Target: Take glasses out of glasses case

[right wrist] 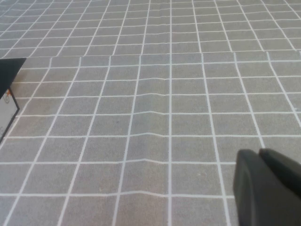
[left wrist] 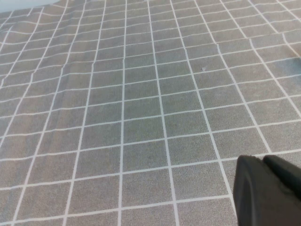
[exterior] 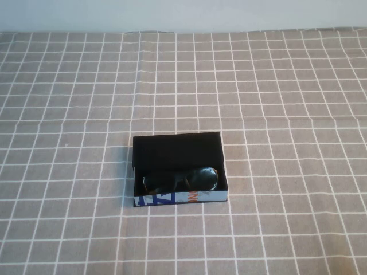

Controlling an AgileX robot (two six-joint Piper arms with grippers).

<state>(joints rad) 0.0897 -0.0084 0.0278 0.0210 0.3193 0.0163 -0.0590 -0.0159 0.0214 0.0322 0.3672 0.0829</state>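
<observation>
The glasses case [exterior: 179, 150] lies open on the tabletop [exterior: 298, 86], a little left of the middle and nearer the robot's side than the far edge, and the glasses [exterior: 181, 179] lie inside it against its near wall, across its width. The left gripper [left wrist: 268, 190] hangs over bare tabletop with nothing else near it. The right gripper [right wrist: 265, 188] also hangs over the tabletop, well to the right of the case, whose corner [right wrist: 8, 94] just shows in its wrist view.
</observation>
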